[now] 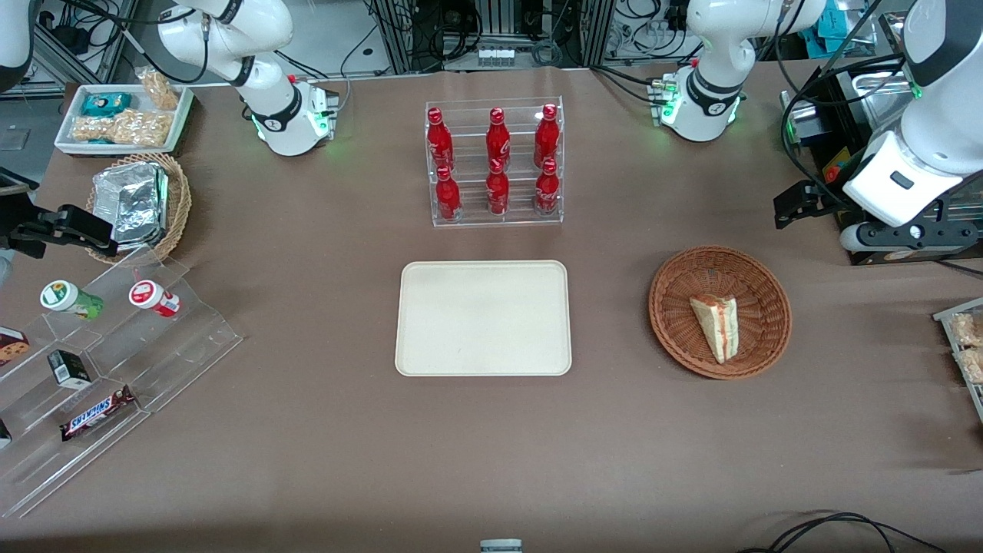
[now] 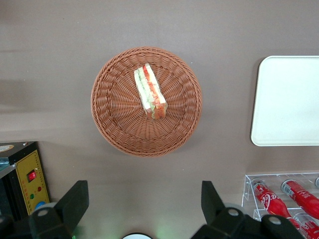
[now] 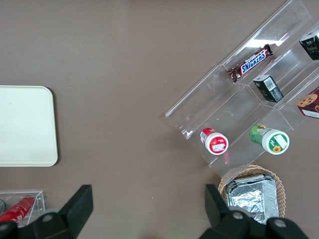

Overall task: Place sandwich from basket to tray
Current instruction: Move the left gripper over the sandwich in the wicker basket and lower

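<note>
The sandwich, a pale wedge with red and green filling, lies in the round reddish-brown basket. The cream tray lies flat beside the basket, toward the parked arm's end, with bare table between them. My left gripper hangs open and empty above the table, farther from the front camera than the basket and toward the working arm's end. In the left wrist view the sandwich lies in the middle of the basket, well apart from my open gripper, and part of the tray shows.
A clear rack of red bottles stands farther from the front camera than the tray. A black box with a yellow panel sits near my gripper. A tan basket of foil packs, a white snack tray and an acrylic stand lie toward the parked arm's end.
</note>
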### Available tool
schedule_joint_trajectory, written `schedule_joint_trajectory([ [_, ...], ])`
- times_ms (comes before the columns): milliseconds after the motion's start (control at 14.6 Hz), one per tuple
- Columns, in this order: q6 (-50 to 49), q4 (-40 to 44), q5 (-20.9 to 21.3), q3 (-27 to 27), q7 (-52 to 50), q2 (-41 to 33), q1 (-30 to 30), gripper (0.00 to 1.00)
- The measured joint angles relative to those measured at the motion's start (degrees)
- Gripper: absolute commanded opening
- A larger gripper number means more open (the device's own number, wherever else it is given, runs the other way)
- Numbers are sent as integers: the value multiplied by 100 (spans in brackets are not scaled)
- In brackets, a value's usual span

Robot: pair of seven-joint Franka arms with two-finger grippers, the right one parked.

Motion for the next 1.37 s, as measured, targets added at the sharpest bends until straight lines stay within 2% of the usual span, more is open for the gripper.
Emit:
schedule_joint_trajectory([
  [480,-15,-78,9,194,0,27,11,100],
  [686,129,-618,8,412,-110,167,18,100],
  [1098,2449,-2571,8,386,-2547,479,-217,100],
  [1235,3224,-3158,7,396,-2881,518,-233,100],
  [1373,3570,-3416,5,439,-3120,610,-210,100],
])
